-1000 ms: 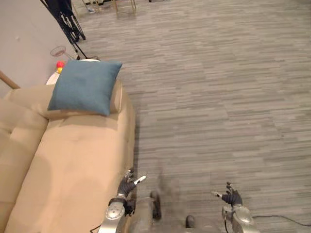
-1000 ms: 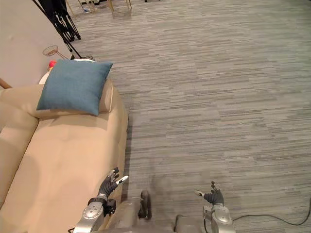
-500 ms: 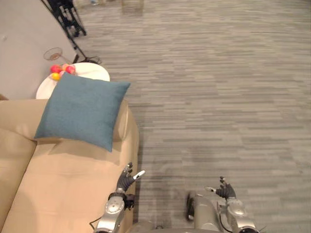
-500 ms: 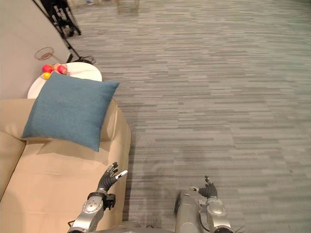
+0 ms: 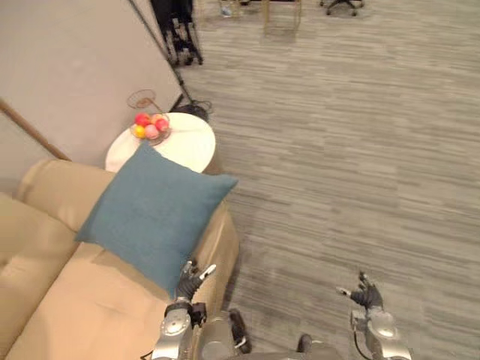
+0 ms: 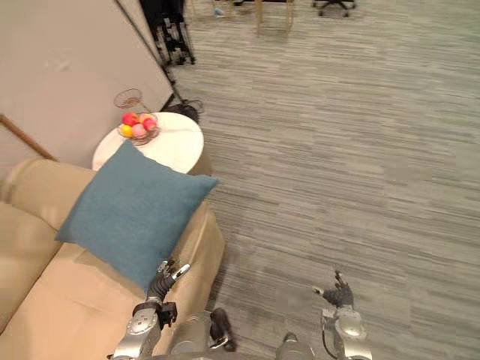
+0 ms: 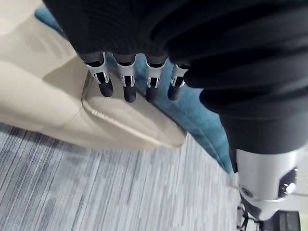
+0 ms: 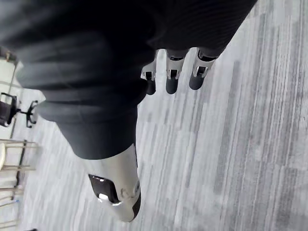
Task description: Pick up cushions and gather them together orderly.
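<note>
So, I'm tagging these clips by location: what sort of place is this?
Likely a lounge corner, perhaps in an office: beige sofa with a blue cushion, round white side table holding a fruit bowl, grey plank floor.

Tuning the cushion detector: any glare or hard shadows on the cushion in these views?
Eye views: cushion evenly lit, no glare; a soft shadow falls on the sofa along its lower edge; the white table is the brightest patch. Left wrist view: the left hand blocks much of the cushion, with blue showing past its fingers.
</note>
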`<state>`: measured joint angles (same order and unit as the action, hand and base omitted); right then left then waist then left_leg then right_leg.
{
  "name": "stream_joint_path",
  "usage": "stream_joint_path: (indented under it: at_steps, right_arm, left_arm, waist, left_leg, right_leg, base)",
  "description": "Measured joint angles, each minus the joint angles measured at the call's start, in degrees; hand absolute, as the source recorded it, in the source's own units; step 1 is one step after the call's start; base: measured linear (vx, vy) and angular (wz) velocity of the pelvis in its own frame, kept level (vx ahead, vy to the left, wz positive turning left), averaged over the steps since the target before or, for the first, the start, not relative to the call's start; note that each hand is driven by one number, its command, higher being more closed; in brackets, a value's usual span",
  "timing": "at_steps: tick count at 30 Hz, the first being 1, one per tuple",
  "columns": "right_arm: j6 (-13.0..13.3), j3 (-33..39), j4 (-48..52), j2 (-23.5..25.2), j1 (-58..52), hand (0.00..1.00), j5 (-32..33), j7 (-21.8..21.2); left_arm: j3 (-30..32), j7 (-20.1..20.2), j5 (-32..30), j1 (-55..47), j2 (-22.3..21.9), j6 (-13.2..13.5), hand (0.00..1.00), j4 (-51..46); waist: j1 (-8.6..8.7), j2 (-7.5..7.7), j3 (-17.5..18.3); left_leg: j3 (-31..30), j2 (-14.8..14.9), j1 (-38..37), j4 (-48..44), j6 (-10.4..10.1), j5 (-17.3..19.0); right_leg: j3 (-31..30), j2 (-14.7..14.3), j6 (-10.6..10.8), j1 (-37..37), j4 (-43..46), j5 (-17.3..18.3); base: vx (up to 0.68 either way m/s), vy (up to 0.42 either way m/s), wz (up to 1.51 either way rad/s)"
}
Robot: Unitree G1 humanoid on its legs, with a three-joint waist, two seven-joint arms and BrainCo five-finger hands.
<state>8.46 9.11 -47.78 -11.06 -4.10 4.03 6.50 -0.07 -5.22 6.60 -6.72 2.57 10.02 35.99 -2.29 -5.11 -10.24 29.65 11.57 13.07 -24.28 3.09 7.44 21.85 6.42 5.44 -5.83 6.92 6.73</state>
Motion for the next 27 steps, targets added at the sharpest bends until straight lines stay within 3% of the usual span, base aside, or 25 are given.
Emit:
stream_joint_path:
  at_steps: [1,3,5,6,7,9,12,13,15,16,17,19,20,24,27]
  right_arm:
    - [0.01,0.03,-0.29,1.12,-0.01,0.0,-0.02,0.02]
    - [-0.02,0.04,-0.35,1.51,0.86,0.0,-0.1,0.02]
    - [-0.03,0.37,-1.02,1.01,1.37,0.0,-0.14,0.0]
    - [-0.01,0.45,-0.9,0.88,1.13,0.0,-0.14,-0.02]
    - [-0.01,0.46,-0.9,0.92,0.98,0.0,-0.14,-0.04]
    - [-0.01,0.41,-0.87,0.96,0.14,0.0,-0.1,-0.14]
    - [0.15,0.37,0.48,1.03,0.46,0.0,0.03,-0.17]
    - [0.17,0.45,1.55,1.2,-0.3,0.0,0.68,-0.15]
    - [0.21,0.58,1.63,1.64,-0.92,0.0,1.23,-0.11]
    - [0.2,0.69,1.84,2.63,-2.48,0.0,1.69,0.02]
    - [0.18,0.73,1.87,3.19,-2.96,0.0,2.13,0.03]
    - [0.06,2.08,3.03,4.53,-4.24,0.0,2.69,-0.09]
    - [0.06,2.13,3.62,4.7,-4.04,0.0,2.72,-0.12]
    - [0.36,3.54,6.29,5.08,-3.3,0.0,3.27,0.03]
    - [0.35,5.99,6.18,4.96,-3.85,0.0,3.3,0.88]
  left_arm:
    - [1.14,-0.13,0.07,-0.76,0.44,-0.05,0.0,0.01]
    - [2.9,-0.19,0.18,-2.49,0.52,-0.4,0.0,0.48]
    - [2.8,-0.21,0.53,-4.04,0.3,-0.72,0.0,0.49]
    - [2.7,-0.18,0.52,-5.06,0.49,-0.73,0.0,0.32]
    - [2.7,-0.19,0.52,-5.14,0.79,-0.76,0.0,0.31]
    - [2.46,-0.23,0.49,-4.93,1.39,-0.78,0.0,0.03]
    - [2.46,-0.21,0.5,-4.51,2.01,-0.77,0.0,-1.07]
    - [2.42,-0.22,0.51,-4.4,2.01,-0.67,0.0,-2.27]
    - [2.39,-0.24,0.56,-3.7,2.13,-0.58,0.0,-2.43]
    - [2.2,-0.24,0.55,-3.48,2.2,-0.56,0.0,-2.45]
    - [2.22,-0.23,0.55,-3.41,2.31,-0.56,0.0,-2.43]
    - [2.06,-0.34,0.5,-3.97,0.95,-0.49,0.0,-2.7]
    - [1.98,-0.33,0.5,-4.05,0.64,-0.54,0.0,-2.67]
    - [1.87,-0.19,0.5,-3.11,0.08,-0.57,0.0,-2.65]
    - [1.88,-0.3,0.52,-2.9,1.19,-0.55,0.0,-2.61]
  waist:
    - [-0.22,2.15,0.24]
    - [-0.32,3.29,0.22]
    - [-0.22,3.28,0.24]
    - [0.03,3.78,0.28]
    - [0.12,4.02,0.4]
    - [-0.03,4.48,0.65]
    - [0.0,4.37,0.79]
    - [0.15,4.37,0.88]
    - [0.14,4.71,1.07]
    - [0.21,6.29,1.75]
    - [0.14,6.98,1.94]
    - [-0.33,5.29,3.02]
    - [-0.21,5.26,3.05]
    - [0.1,4.98,3.31]
    - [0.2,5.47,4.21]
  left_leg:
    - [0.11,-2.8,-0.13,2.46,0.61,-0.28]
    - [-3.19,-6.69,-0.4,4.34,2.09,0.72]
    - [-6.24,-9.3,-2.85,6.23,2.9,1.46]
    - [-10.18,-11.27,-5.29,7.17,3.44,2.29]
    - [-11.79,-12.01,-5.91,7.11,3.76,2.75]
    - [-17.3,-12.98,-7.28,5.74,3.95,4.24]
    - [-24.87,-13.56,-9.58,6.29,3.7,4.4]
    - [-28.65,-13.67,-9.78,6.03,2.88,4.84]
    - [-33.12,-14.0,-9.79,4.62,1.22,5.81]
    - [-35.18,-15.03,-9.19,2.95,-0.58,7.01]
    - [-35.54,-15.39,-9.13,2.18,-1.25,7.57]
    - [-35.63,-12.14,-7.98,0.13,-3.14,8.97]
    - [-35.55,-11.35,-7.57,0.34,-3.4,9.1]
    - [-28.95,-5.89,-7.9,5.45,-6.7,6.52]
    - [-27.22,-5.56,-8.07,8.73,-6.65,3.76]
  right_leg:
    - [2.06,2.02,0.93,-0.07,0.71,2.17]
    - [4.74,4.55,1.63,-0.1,5.09,4.14]
    - [4.72,8.09,2.68,1.22,16.11,4.81]
    - [3.03,11.84,3.15,4.54,29.65,3.16]
    - [1.19,12.82,3.36,5.94,34.62,2.42]
    - [-6.17,10.6,2.91,10.27,41.65,7.54]
    - [-14.69,4.51,1.68,16.3,34.92,10.31]
    - [-20.11,1.09,1.98,18.25,28.52,10.1]
    - [-27.34,-1.73,2.94,18.5,18.94,8.23]
    - [-28.88,-0.86,2.32,17.96,13.04,4.19]
    - [-28.42,-0.12,2.43,17.79,13.26,0.63]
    - [-22.44,-0.77,0.1,16.16,14.44,1.22]
    - [-21.45,-1.05,-0.08,16.13,14.22,1.31]
    - [-15.8,-1.24,-1.25,13.49,10.82,0.74]
    - [-13.93,-0.67,-1.54,11.89,7.35,-0.39]
  base:
    - [0.29,0.118,1.17]
    - [0.3,0.11,1.12]
    - [0.28,0.088,1.23]
    - [0.23,0.044,1.17]
    - [0.29,0.006,1.57]
    - [0.28,-0.039,1.42]
    - [0.26,-0.077,1.39]
    - [0.22,-0.131,1.37]
    - [0.21,-0.21,1.58]
    - [0.17,-0.255,1.62]
    - [0.2,-0.308,1.61]
    - [0.2,-0.287,1.14]
    - [0.13,-0.235,0.74]
    - [0.06,-0.206,0.6]
    - [0.02,-0.041,0.38]
